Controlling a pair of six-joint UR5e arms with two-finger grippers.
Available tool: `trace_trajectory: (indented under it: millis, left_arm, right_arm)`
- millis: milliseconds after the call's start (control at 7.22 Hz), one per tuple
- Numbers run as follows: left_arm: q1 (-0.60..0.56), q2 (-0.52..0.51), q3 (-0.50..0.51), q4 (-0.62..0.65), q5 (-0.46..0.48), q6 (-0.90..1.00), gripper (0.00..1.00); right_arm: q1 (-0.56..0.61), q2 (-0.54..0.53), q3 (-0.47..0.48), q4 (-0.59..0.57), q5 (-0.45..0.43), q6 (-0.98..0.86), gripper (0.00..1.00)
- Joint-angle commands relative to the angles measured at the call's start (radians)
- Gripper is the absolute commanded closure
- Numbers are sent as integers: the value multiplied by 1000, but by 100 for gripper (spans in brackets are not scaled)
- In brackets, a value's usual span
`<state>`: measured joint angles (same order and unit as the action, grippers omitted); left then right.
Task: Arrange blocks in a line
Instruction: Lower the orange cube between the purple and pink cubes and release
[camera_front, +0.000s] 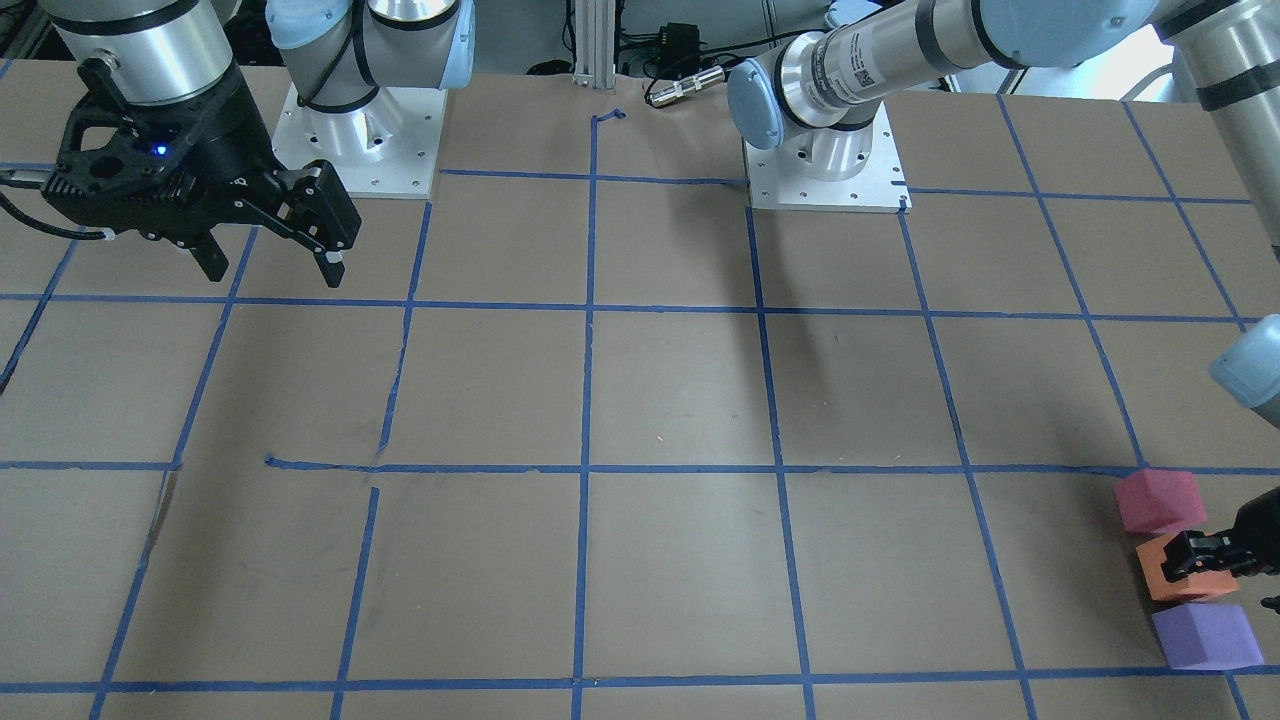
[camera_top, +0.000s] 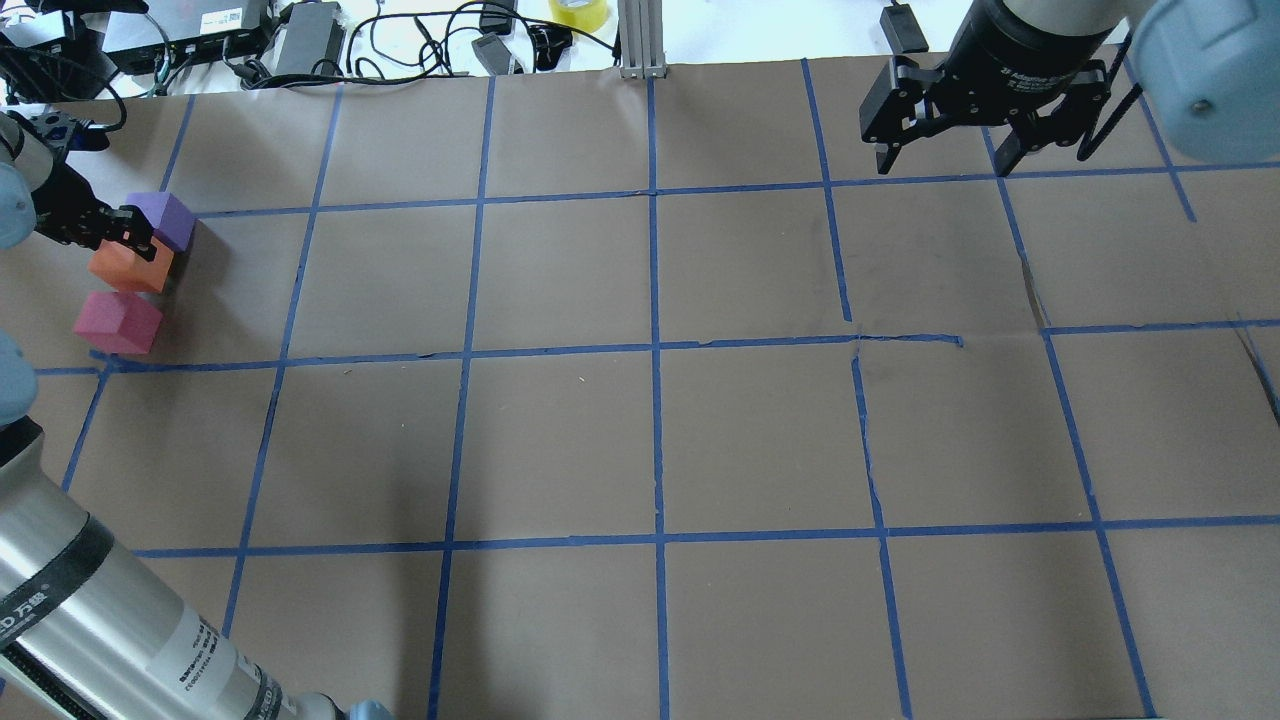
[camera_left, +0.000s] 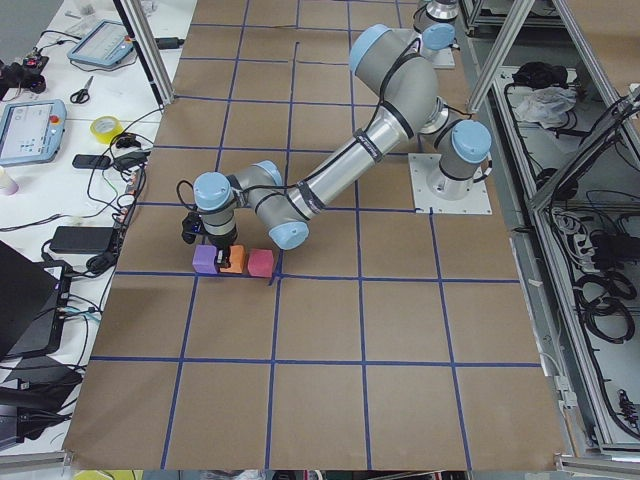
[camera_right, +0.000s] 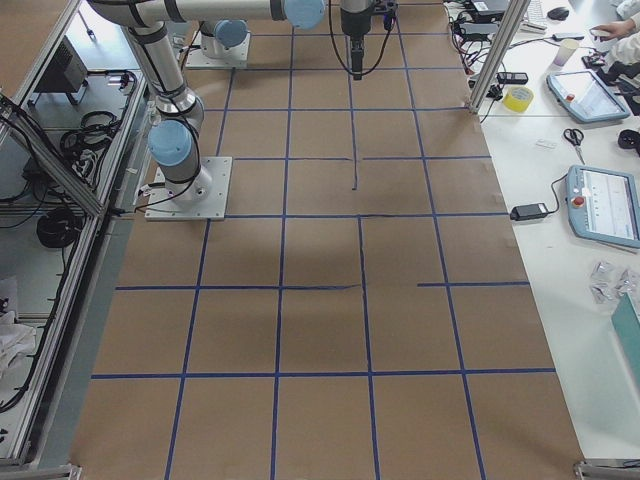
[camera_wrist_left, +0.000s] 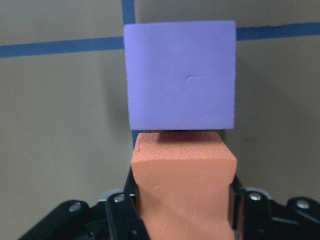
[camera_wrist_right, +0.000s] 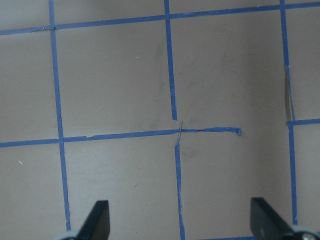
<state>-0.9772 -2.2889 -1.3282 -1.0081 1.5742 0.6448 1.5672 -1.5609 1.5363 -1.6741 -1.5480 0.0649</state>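
Orange block (camera_wrist_left: 183, 182) clamped in left hand (camera_wrist_left: 183, 202), clearest in wrist view; right hand (camera_wrist_right: 182, 215) spread wide

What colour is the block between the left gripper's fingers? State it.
The block is orange; the left wrist-mounted view shows it best.

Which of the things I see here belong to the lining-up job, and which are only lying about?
Job: orange block, held in the left hand; purple block; pinkish-red block.
Lying about, on the side bench: yellow tape roll, scissors, teach pendant, power adapter.
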Motion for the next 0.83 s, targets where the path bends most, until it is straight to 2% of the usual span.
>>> trace_trajectory:
  millis: [0, 277, 416, 554, 693]
  left_arm:
    - [0, -10, 0, 6, 0, 15, 80]
    - [0, -12, -2, 8, 0, 15, 80]
    - [0, -12, -5, 6, 1, 13, 65]
    - [0, -14, -6, 6, 3, 13, 55]
    - [0, -15, -9, 6, 7, 13, 1]
  right_arm:
    - [1, 1, 1, 16, -1, -1, 0]
    - [1, -2, 4, 14, -6, -1, 0]
    - [1, -2, 4, 7, -4, -1, 0]
    - [1, -2, 4, 13, -6, -1, 0]
    - [-1, -2, 2, 10, -6, -1, 0]
